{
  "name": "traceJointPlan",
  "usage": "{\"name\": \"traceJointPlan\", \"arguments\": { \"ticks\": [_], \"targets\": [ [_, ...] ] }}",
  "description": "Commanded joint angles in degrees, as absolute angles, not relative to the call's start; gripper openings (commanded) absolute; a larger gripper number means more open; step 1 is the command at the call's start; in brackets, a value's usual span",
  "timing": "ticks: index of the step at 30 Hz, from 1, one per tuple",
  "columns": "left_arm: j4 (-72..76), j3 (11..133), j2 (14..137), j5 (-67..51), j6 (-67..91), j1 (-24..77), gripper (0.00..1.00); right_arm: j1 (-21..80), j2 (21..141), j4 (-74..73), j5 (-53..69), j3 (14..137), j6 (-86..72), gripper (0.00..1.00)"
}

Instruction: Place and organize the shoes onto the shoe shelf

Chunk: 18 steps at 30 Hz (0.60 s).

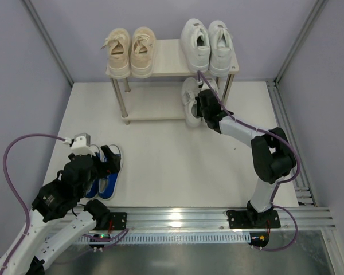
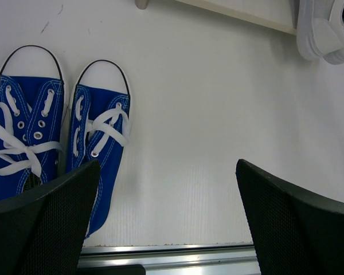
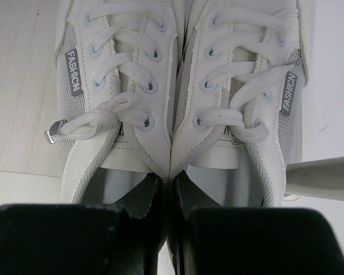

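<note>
I saw right gripper (image 3: 171, 192) clamping white pair (image 3: 132, 74), grey FASHION tags, by collars | left gripper (image 2: 167, 212) agape by blue pair (image 2: 97, 143)

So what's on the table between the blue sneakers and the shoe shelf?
Nothing: the table is bare between the blue sneakers and the shoe shelf. The top view shows the whole stretch; the left wrist view agrees.

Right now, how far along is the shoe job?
Done: the beige pair and the large white pair stand on the shelf's top board. In hand: the right jaws pinch the smaller white pair at the lower board. Left: the blue pair, beside the open left jaws.
</note>
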<state>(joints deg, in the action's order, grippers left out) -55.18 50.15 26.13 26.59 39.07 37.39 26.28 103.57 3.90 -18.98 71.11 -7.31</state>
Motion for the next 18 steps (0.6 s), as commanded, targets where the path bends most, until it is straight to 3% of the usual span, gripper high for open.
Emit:
{"name": "traceJointPlan", "arguments": {
  "ticks": [1,14,18],
  "targets": [
    [-54.8,51.6,27.2,27.3,39.5,37.5,1.0,23.9,102.4,15.3,-18.9,72.6,-10.4,0.04],
    [-54.8,51.7,27.3,27.7,39.5,37.5,1.0,23.4,103.2,15.8,-16.5,73.9,-11.1,0.04],
    [-55.0,51.6,27.0,27.7,39.6,37.5,1.0,23.4,103.7,14.9,-16.5,74.6,-11.2,0.27]
  ]
}}
